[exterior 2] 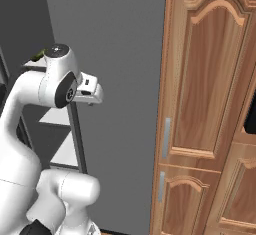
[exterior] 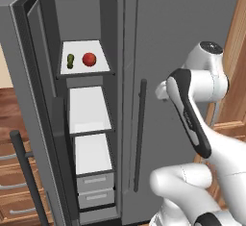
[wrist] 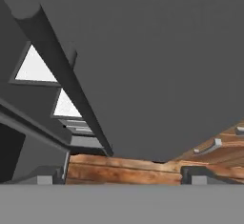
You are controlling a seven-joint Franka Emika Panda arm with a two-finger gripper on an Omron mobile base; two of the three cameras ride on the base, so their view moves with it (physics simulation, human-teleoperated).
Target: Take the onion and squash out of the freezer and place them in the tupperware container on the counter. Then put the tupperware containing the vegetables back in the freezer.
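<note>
The freezer [exterior: 86,124] stands with its door swung wide, so its white shelves are bare to reach, and on the top shelf [exterior: 84,69] the squash [exterior: 70,60] and the onion [exterior: 89,59] lie just beside each other, apart, the squash on the outer side. Both sit up and off to the left of the tool [wrist: 121,176], well apart from it, with the closed fridge door [exterior: 182,52] and its long dark bar handle [exterior: 140,133] between. The tool's two dark tips rise far apart at the bottom of the hand view, with nothing between them: jaws spread wide and empty, which suits a reach not yet begun. It looks slantwise along the grey door face, with the handle running diagonally, white shelves beyond it and a strip of wooden floor [wrist: 124,170] below. In the left base view the arm is folded in front of the right door, hand drawn in near the elbow. My reading is that the fetch is unstarted; the hand must swing left and up into the open compartment.
</note>
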